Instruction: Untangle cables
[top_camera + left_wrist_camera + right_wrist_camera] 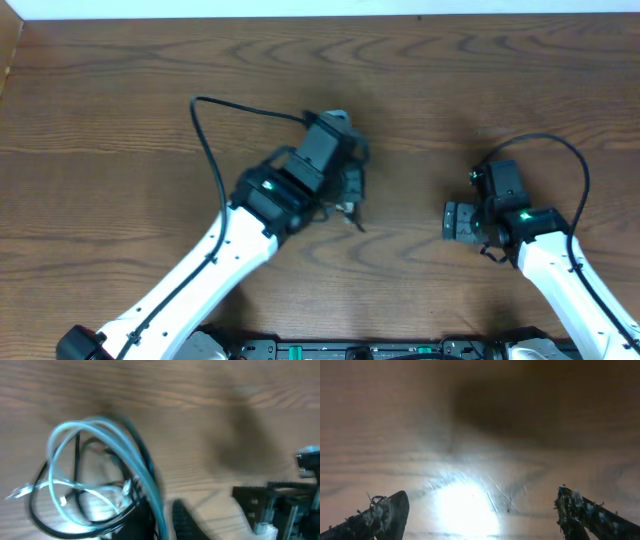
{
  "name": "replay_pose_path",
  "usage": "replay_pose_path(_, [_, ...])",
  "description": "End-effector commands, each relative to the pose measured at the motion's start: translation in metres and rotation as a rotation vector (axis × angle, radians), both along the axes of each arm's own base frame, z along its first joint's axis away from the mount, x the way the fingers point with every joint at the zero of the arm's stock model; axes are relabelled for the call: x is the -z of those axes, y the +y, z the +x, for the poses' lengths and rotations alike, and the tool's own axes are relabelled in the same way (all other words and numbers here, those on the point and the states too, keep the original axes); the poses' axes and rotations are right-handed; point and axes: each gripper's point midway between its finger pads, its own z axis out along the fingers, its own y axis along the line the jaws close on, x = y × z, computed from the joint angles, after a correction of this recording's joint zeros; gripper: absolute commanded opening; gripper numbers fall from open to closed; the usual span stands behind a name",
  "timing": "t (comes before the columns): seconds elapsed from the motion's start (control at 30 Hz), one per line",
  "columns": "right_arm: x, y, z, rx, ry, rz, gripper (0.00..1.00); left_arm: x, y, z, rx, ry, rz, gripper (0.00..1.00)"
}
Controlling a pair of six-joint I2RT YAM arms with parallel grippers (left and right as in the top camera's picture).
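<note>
A tangle of light-blue and black cables fills the left of the blurred left wrist view, with small white plugs on some ends. In the overhead view only a bit of it shows under the left arm. My left gripper sits at the tangle's right edge, with a blue strand running between its close-set fingers; it is slightly open and opening around that strand. It is mid-table in the overhead view. My right gripper is open and empty just above bare wood, to the right of the tangle.
The brown wooden table runs to a white wall at the back. The right arm's wrist shows at the right edge of the left wrist view. Black robot leads loop above each arm.
</note>
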Motion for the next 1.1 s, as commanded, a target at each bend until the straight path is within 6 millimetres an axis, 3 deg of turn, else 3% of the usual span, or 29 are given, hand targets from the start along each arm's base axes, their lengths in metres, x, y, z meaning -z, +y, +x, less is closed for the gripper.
replay_pose_path(0.0, [-0.016, 0.006, 0.015, -0.031, -0.06, 0.042, 0.9, 0.0, -0.016, -0.002, 0.015, -0.035, 0.024, 0.52])
replay_pose_path(0.03, [-0.017, 0.008, 0.015, -0.033, -0.062, 0.055, 0.9, 0.003, -0.017, -0.004, 0.061, -0.047, 0.056, 0.7])
replay_pose_path(0.07, [-0.017, 0.009, 0.015, -0.034, -0.062, 0.064, 0.9, 0.007, -0.017, -0.006, 0.099, -0.052, 0.089, 0.73])
replay_pose_path(0.2, [-0.017, 0.013, 0.014, -0.057, -0.055, 0.079, 0.93, 0.021, 0.0, -0.007, 0.102, -0.003, 0.159, 0.73])
replay_pose_path(0.4, [-0.018, 0.036, 0.009, -0.173, -0.041, 0.183, 0.93, 0.031, 0.037, 0.0, 0.008, 0.071, 0.207, 0.73])
replay_pose_path(0.5, [-0.019, 0.041, 0.007, -0.182, -0.037, 0.21, 0.94, 0.034, 0.044, 0.001, -0.008, 0.106, 0.187, 0.73])
replay_pose_path(0.6, [-0.019, 0.04, 0.007, -0.182, -0.037, 0.209, 0.94, 0.036, 0.04, 0.001, 0.005, 0.136, 0.146, 0.73])
replay_pose_path(0.77, [-0.019, 0.04, 0.007, -0.181, -0.037, 0.21, 0.94, 0.046, 0.01, -0.014, 0.303, 0.151, 0.104, 0.7])
replay_pose_path(0.9, [-0.019, 0.04, 0.007, -0.181, -0.034, 0.209, 0.94, 0.067, 0.004, -0.015, 0.417, 0.17, 0.141, 0.67])
replay_pose_path(1.07, [-0.019, 0.04, 0.007, -0.181, -0.033, 0.209, 0.94, 0.091, -0.002, -0.007, 0.435, 0.198, 0.161, 0.63])
